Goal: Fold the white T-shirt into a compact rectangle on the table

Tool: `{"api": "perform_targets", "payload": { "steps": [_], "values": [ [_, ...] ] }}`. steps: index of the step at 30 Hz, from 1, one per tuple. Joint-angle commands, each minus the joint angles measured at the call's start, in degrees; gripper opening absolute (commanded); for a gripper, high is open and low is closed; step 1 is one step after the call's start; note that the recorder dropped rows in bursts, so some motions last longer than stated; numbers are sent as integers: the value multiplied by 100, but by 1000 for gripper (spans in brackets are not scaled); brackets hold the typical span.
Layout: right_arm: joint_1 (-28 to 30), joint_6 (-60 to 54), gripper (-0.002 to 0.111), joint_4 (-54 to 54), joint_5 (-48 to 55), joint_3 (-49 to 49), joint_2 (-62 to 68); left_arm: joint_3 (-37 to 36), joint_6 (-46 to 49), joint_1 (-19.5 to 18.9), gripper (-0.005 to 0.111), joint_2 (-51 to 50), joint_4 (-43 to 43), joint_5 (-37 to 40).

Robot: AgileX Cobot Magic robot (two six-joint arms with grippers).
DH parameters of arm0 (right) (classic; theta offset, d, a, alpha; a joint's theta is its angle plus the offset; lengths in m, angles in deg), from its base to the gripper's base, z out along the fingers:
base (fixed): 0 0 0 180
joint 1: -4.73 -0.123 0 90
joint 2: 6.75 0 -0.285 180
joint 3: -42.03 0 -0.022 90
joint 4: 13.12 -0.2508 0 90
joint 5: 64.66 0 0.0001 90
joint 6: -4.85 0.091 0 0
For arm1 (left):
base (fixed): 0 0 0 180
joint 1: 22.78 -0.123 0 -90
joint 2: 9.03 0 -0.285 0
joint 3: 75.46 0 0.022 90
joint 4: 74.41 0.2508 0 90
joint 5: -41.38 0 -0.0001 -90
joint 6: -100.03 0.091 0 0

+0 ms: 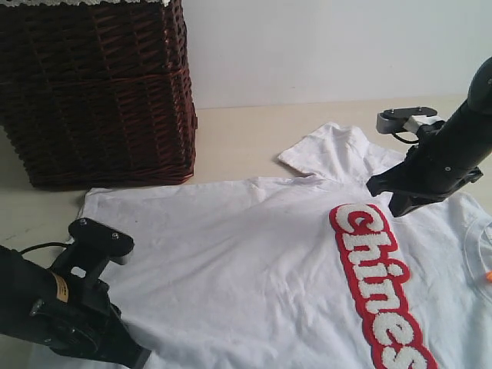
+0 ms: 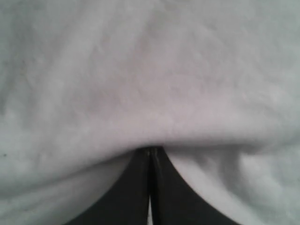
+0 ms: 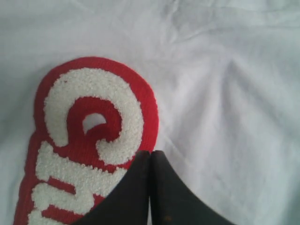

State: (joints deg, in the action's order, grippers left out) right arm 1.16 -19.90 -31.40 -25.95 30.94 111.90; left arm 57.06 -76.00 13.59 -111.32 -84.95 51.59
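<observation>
The white T-shirt [image 1: 254, 261] lies spread flat on the table [image 1: 238, 138], its red band of fuzzy white letters [image 1: 377, 284] running toward the near right. One sleeve [image 1: 330, 150] points to the back. My left gripper [image 1: 138, 357] is low over the shirt's near-left part. In the left wrist view its jaws [image 2: 150, 150] are shut, their tips pushed in under a ridge of white cloth [image 2: 154, 93]. My right gripper [image 1: 400, 207] hangs just above the far end of the red band, shut and holding nothing [image 3: 150, 152], beside the first letter [image 3: 93, 112].
A dark brown wicker basket [image 1: 100, 92] stands at the back left, close to the shirt's far-left corner. A pale wall rises behind the table. A small orange thing [image 1: 488, 275] shows at the right edge by the collar.
</observation>
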Motion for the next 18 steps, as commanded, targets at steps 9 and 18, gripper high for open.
{"api": "perform_targets", "payload": {
  "steps": [9,18],
  "values": [
    [22,-213,10,-127,-4,0,-22,27,12,24,12,779,-122,1819],
    [22,-213,27,-320,171,0,-22,215,96,24,37,1383,532,2267]
  ]
}}
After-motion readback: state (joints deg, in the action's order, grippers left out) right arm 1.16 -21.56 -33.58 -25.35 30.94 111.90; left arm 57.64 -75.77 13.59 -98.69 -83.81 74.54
